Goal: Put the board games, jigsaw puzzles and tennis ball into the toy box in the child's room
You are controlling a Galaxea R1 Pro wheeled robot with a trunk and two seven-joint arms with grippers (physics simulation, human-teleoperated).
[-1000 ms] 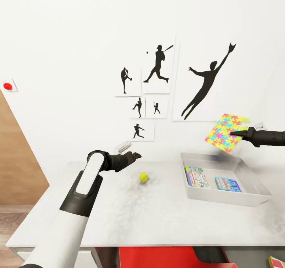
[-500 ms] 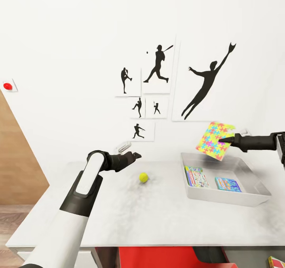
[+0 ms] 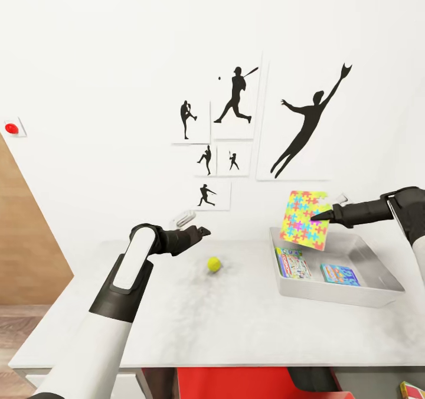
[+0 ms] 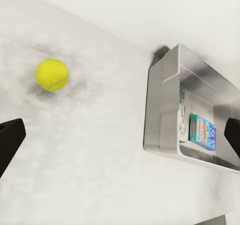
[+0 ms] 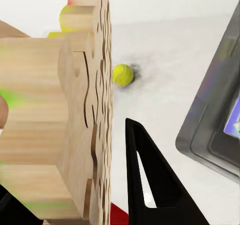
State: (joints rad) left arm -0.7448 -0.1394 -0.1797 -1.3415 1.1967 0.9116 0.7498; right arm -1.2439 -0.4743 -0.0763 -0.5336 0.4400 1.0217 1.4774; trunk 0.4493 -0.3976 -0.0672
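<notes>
My right gripper (image 3: 321, 215) is shut on the edge of a multicoloured jigsaw puzzle (image 3: 303, 219), held tilted in the air above the far left part of the toy box (image 3: 336, 293). The wooden edge of that jigsaw puzzle (image 5: 75, 135) looms close in the right wrist view. Two board games lie inside the toy box: a green-white one (image 3: 293, 262) and a smaller blue one (image 3: 339, 274). The tennis ball (image 3: 214, 264) rests on the light-grey table (image 3: 195, 322), just right of my open left gripper (image 3: 198, 225). Both the tennis ball (image 4: 52, 75) and the toy box (image 4: 165, 110) show in the left wrist view.
A white wall with black baseball silhouettes (image 3: 236, 98) rises right behind the table. A red chair (image 3: 236, 384) stands under the table's near edge. A wooden panel (image 3: 23, 234) and a red wall button (image 3: 11, 128) are at the left.
My right arm has carried the jigsaw puzzle leftward and slightly down, from above the toy box's right part to above its far left part. The left arm and tennis ball stayed still.
</notes>
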